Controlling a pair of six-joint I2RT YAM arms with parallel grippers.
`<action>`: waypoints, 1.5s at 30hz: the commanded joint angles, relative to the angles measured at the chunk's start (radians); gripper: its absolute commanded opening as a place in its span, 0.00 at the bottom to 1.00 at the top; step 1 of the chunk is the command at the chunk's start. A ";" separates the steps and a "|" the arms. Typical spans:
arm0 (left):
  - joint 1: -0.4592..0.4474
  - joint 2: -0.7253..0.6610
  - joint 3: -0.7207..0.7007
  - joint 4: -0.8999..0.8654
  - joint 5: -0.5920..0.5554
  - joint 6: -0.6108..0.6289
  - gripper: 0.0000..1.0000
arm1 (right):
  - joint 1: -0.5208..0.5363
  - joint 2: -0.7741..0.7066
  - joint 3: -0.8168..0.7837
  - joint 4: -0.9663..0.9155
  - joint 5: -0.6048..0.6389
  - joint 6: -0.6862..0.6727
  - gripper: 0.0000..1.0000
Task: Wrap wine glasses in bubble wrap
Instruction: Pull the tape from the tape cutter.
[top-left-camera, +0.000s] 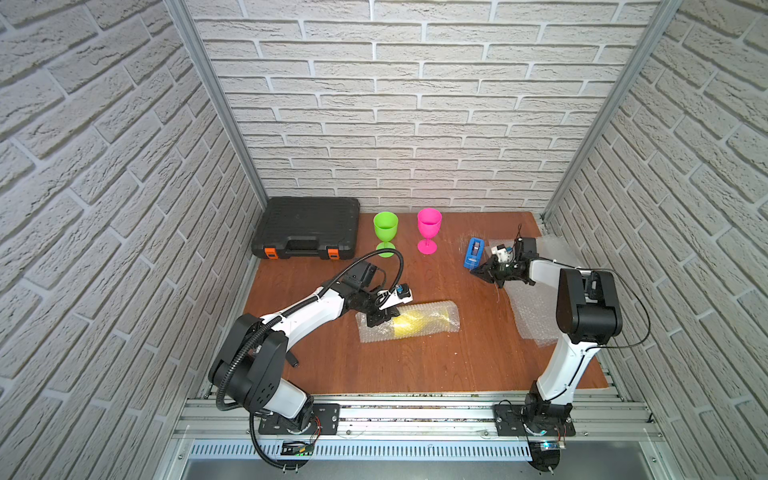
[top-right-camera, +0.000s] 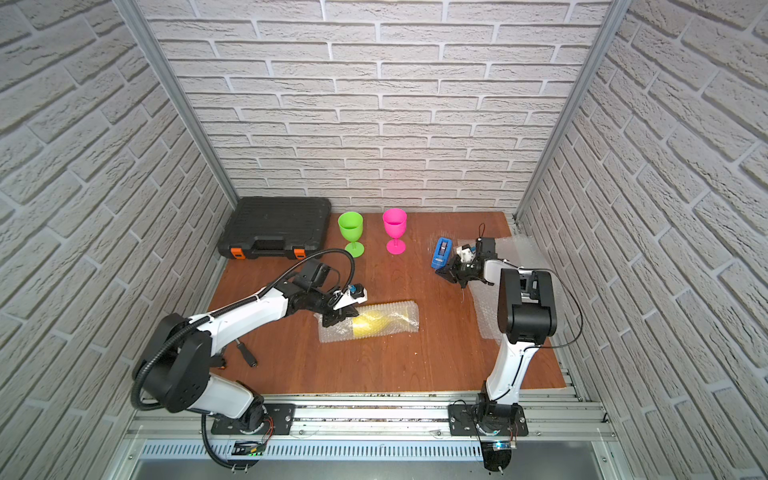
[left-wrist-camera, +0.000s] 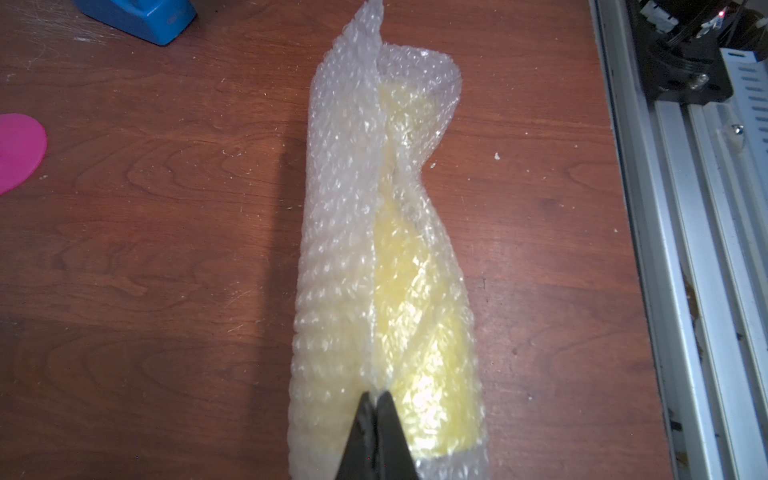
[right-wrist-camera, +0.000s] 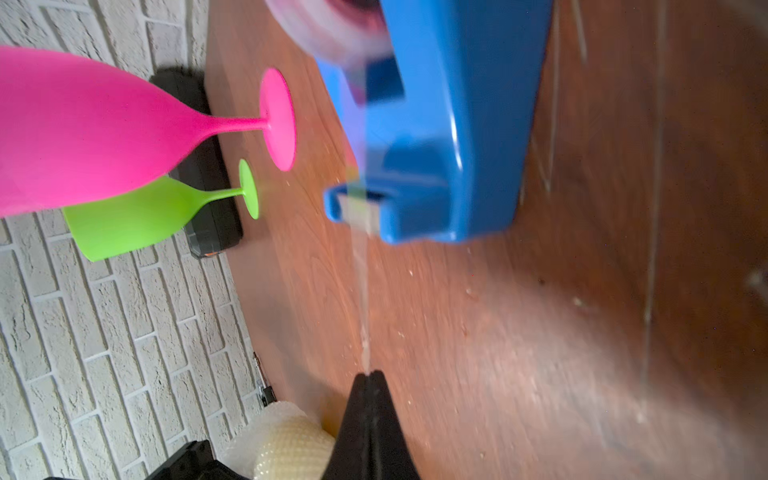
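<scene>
In the middle of the desk (top-left-camera: 374, 374), the yellow goblet (top-left-camera: 415, 325) lies on its side, rolled inside a sheet of bubble wrap (top-left-camera: 372, 332) that forms a loose tube around it. The left end effector (left-wrist-camera: 376, 399) is closed, its tips pinched together on the overlapping edge of the wrap near one end of the tube. Judging by the seam running along the top in the left wrist view, this hold is there to stop the crinkly film from springing open before it is fastened. Off to the robot's right, the right end effector (right-wrist-camera: 369, 376) is likewise closed. It grips a clear tape strip (right-wrist-camera: 363, 291) drawn taut from the blue tape dispenser (right-wrist-camera: 436, 145), presumably to seal that seam. The green goblet (top-left-camera: 385, 232) and pink goblet (top-left-camera: 428, 232) stand upright and bare near the back wall, beside a black case (top-left-camera: 307, 226). Spare sheets (top-left-camera: 532, 316) lie under the right arm, within reach for the next two wraps.
</scene>
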 joint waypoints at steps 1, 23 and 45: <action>-0.005 0.013 -0.002 -0.026 -0.006 -0.003 0.00 | 0.015 -0.061 -0.062 -0.002 -0.022 -0.032 0.03; -0.005 0.015 -0.001 -0.038 -0.015 -0.002 0.00 | 0.017 -0.117 -0.105 0.101 0.079 -0.003 0.30; -0.003 0.032 0.012 -0.052 -0.015 0.011 0.00 | 0.014 0.113 0.069 0.160 0.119 0.032 0.48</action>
